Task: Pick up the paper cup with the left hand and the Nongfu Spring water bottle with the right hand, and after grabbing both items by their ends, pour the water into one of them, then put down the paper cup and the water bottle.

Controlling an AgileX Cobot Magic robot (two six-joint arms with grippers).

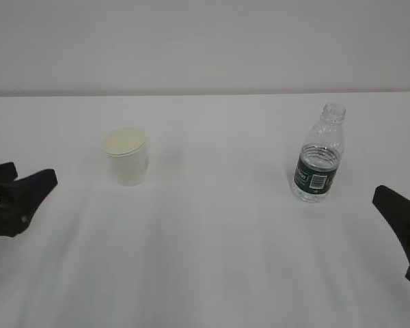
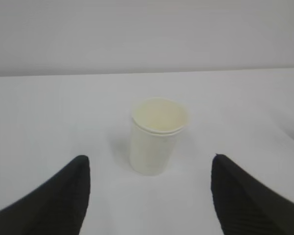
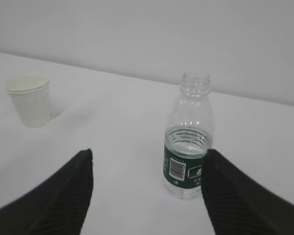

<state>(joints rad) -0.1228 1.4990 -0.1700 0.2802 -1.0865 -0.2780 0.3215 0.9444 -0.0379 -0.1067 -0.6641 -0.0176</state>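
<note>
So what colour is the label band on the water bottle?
Dark green, with a white barcode patch, on the water bottle; clearest in the right wrist view.

Left tool (image 2: 148, 196): matte black, two broad wedge-shaped fingers (image 2: 54, 200), finely ribbed on the inner faces.
Right tool (image 3: 148, 193): matte black, the same wedge-shaped ribbed fingers (image 3: 59, 196); tapered tips are seen.

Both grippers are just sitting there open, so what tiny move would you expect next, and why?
Probably the left gripper eases forward until its fingers flank the paper cup. The cup stands upright, centred ahead of the open jaws but untouched. The right gripper faces the water bottle likewise.
</note>
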